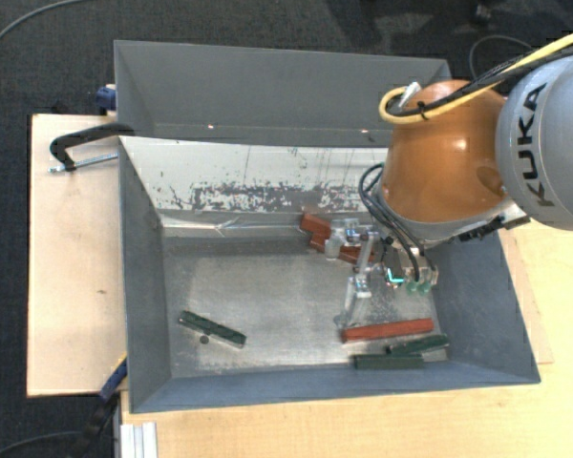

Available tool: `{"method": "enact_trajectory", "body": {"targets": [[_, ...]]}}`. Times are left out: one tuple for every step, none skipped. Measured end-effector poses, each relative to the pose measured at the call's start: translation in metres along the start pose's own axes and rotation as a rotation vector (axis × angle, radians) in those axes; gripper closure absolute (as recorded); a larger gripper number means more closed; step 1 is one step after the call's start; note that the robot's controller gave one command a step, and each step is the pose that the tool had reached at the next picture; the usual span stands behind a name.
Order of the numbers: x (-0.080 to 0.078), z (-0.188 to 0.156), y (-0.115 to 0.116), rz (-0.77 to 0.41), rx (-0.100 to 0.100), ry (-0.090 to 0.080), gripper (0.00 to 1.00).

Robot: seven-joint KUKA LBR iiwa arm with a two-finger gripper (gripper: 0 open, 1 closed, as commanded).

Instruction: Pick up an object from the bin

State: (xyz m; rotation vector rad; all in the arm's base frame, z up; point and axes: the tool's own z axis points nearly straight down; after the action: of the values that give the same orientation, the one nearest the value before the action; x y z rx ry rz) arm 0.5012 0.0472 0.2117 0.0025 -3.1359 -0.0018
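My gripper (359,292) hangs low in the right half of the bin, its tip just above the floor. Right below it, toward the front, lies a flat red-brown bar (388,330), lengthwise left to right; the gripper's tip is at the bar's left end. A dark green bar (401,353) lies just in front of the red-brown one, against the bin's front wall. Behind the gripper, near the back wall, sits a red-brown block (315,229) with a grey piece beside it.
Another dark green bar (212,329) lies alone, slightly slanted, at the bin's front left. The arm with its orange cover and cables comes in from the right and hides the bin's back right corner.
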Motion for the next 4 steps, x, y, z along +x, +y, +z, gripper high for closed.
{"method": "enact_trajectory", "body": {"targets": [[-0.067,0.144,-0.030,-0.320,0.001,-0.005,0.00],[-0.052,0.023,-0.078,-0.602,0.007,-0.016,0.00],[-0.087,0.142,-0.120,-0.862,0.002,-0.006,0.00],[-0.073,0.139,-0.178,-1.400,0.003,-0.012,0.00]]}}
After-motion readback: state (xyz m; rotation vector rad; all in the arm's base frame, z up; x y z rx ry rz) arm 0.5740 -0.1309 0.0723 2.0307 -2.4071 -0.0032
